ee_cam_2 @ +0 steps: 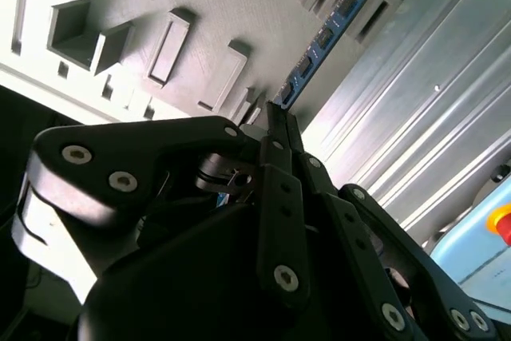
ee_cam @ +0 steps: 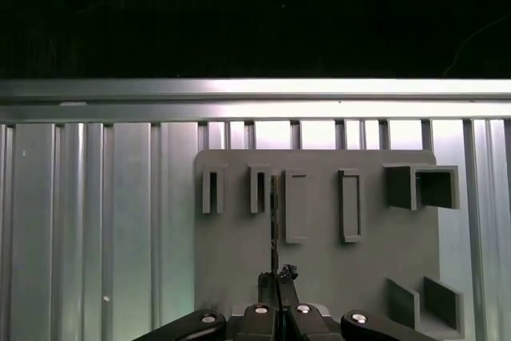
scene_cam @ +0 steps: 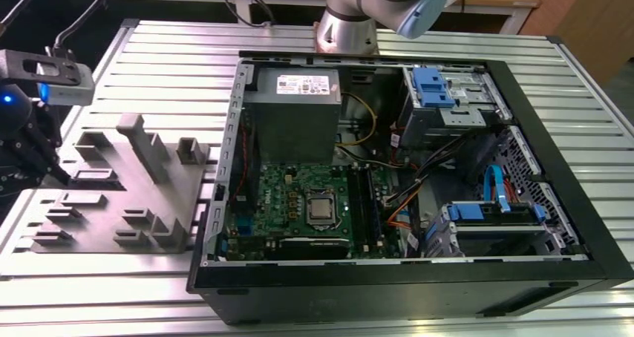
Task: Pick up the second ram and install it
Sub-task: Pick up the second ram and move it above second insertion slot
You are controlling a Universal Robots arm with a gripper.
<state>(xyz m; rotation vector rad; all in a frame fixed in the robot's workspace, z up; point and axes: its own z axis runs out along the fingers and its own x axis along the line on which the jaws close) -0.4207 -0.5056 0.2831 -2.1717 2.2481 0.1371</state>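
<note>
1. The surface is a table [scene_cam: 148, 36] of silver metal slats running across the exterior view. Beyond its far edge are a dark floor, black cables and pale wooden furniture.
2. On it there is 1 open black computer case [scene_cam: 416, 296] lying on its side. In the exterior view, 1 grey tray [scene_cam: 104, 220] lies at 9 o'clock from it, just beside the case wall.
3. Inside the case are 1 green motherboard [scene_cam: 287, 203] and 1 grey power supply [scene_cam: 292, 114] at 12 o'clock from it. There are also 2 blue drive carriers [scene_cam: 436, 87], at 1 o'clock and 4 o'clock from the board.
4. There is 1 arm [scene_cam: 349, 25]. Its base stands at 12 o'clock from the case, and its wrist hangs at 9 o'clock from the tray.
5. The first wrist view shows 4 narrow slot blocks [ee_cam: 295, 205] in a row on the tray, with larger box shapes beside them.
6. The second ram [ee_cam_2: 323, 37], 1 blue stick, is held in the air above the tray.
7. The gripper [ee_cam: 277, 275] is pressed together, its 2 fingers [ee_cam_2: 281, 157] pinching the near end of the second ram over the tray.
</note>
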